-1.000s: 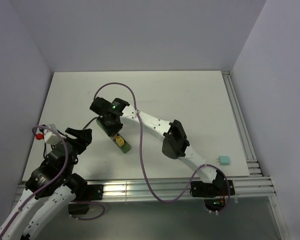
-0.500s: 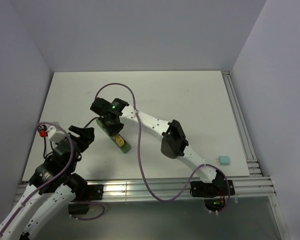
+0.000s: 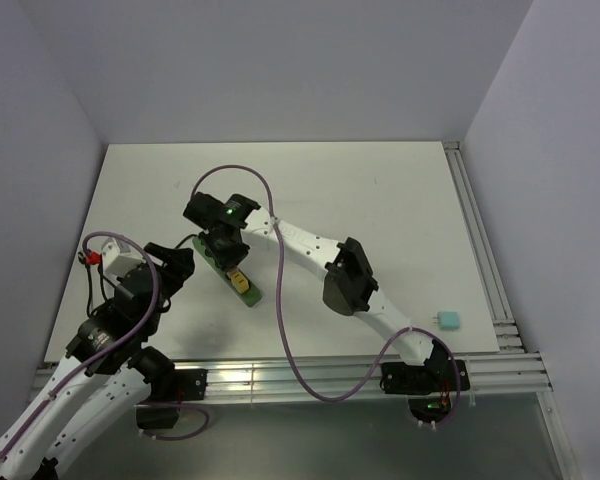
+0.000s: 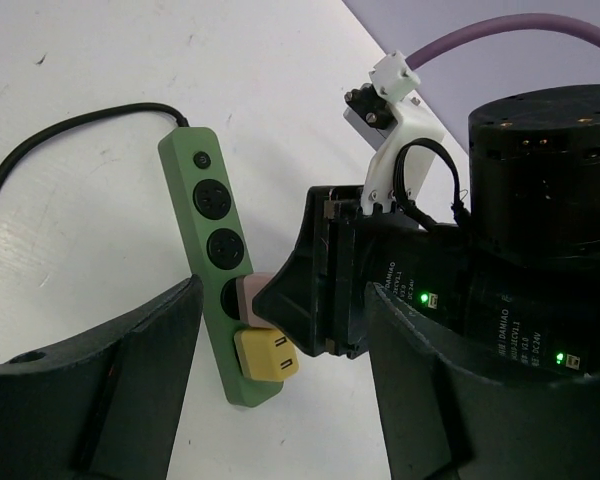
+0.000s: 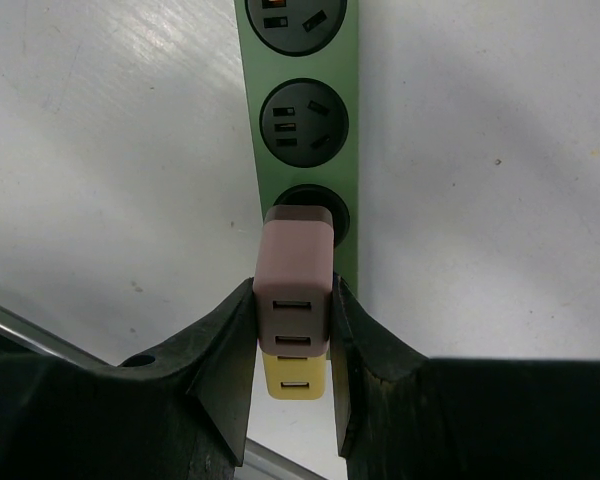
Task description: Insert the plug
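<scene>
Right gripper (image 5: 292, 300) clamped on pink plug (image 5: 294, 270), wrist pointed down, arm stretched far left across table (image 3: 380, 200). Plug sat at third socket of green power strip (image 5: 302, 66), touching yellow plug (image 5: 295, 380). Left gripper (image 3: 170, 262) spread wide, hovering near strip, arm folded.

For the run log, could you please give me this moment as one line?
right claw: shut on pink plug, at third socket of green power strip | yellow plug: end socket | left claw: open, empty
</scene>
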Robot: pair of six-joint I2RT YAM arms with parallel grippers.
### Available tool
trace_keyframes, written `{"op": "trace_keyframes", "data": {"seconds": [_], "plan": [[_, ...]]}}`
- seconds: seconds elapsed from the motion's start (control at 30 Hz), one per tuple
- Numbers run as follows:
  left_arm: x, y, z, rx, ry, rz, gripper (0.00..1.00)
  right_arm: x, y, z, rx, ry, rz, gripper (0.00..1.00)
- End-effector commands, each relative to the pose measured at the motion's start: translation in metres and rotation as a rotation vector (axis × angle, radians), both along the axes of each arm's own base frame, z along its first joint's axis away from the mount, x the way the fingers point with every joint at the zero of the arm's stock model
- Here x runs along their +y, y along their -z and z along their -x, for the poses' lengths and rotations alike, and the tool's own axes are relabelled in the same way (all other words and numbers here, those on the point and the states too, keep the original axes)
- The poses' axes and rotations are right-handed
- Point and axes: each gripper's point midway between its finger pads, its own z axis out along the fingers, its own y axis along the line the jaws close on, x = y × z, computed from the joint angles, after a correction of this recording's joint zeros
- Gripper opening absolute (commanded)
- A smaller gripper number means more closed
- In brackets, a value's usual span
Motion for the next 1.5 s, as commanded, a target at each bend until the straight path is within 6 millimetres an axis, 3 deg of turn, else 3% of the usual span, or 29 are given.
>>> {"op": "trace_keyframes", "data": {"seconds": [0.0, 0.37, 0.73, 1.03, 1.3, 1.43, 1.47], "plan": [[0.005, -0.015, -0.002, -0.043, -0.032, 0.015, 0.71, -0.010, 0.005, 0.004, 0.033, -0.030, 0.027, 0.00], [0.006, -0.016, -0.001, -0.055, -0.031, 0.025, 0.70, -0.007, -0.004, 0.013, 0.070, -0.040, -0.005, 0.00], [0.009, -0.017, 0.001, -0.061, -0.035, 0.023, 0.71, -0.006, 0.003, 0.013, 0.083, -0.003, 0.005, 0.00], [0.008, -0.014, 0.001, -0.053, -0.031, 0.025, 0.71, -0.006, 0.024, 0.001, 0.031, 0.044, 0.051, 0.00], [0.010, -0.014, 0.001, -0.061, -0.039, 0.017, 0.71, -0.012, 0.055, -0.002, 0.003, 0.031, 0.129, 0.00], [0.009, -0.014, 0.001, -0.058, -0.036, 0.013, 0.71, -0.020, 0.072, -0.003, -0.010, 0.028, 0.164, 0.00], [0.009, -0.014, 0.001, -0.057, -0.036, 0.011, 0.71, -0.032, 0.081, 0.004, 0.008, 0.023, 0.197, 0.00]]}}
